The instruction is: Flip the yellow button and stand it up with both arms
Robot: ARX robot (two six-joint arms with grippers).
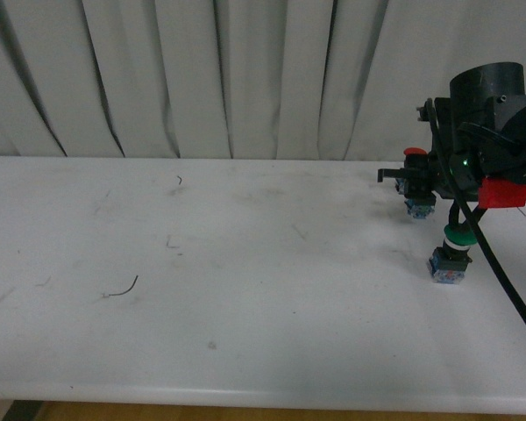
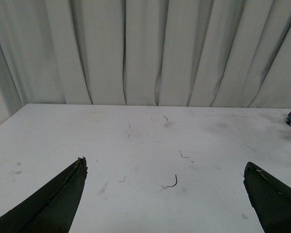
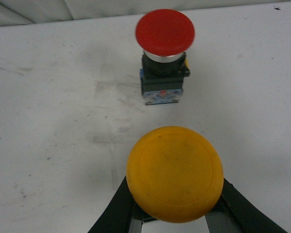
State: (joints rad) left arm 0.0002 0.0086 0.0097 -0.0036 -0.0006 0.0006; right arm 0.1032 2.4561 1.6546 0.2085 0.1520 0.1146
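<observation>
In the right wrist view my right gripper (image 3: 173, 221) is shut on the yellow button (image 3: 174, 172). Its round yellow-orange cap faces the camera and its neck and base are hidden behind the cap. A black finger (image 3: 114, 208) shows on each side. In the front view the right gripper (image 1: 410, 182) sits at the far right over the table, and the yellow cap is hidden by it. My left gripper (image 2: 165, 162) is open and empty above the bare white table (image 2: 136, 141); it is out of the front view.
A red-capped button (image 3: 164, 53) stands upright just beyond the yellow one; its cap also shows in the front view (image 1: 414, 152). A green-capped button (image 1: 451, 254) stands in front of the right arm. A thin wire scrap (image 1: 123, 289) lies at the left. Grey curtains hang behind.
</observation>
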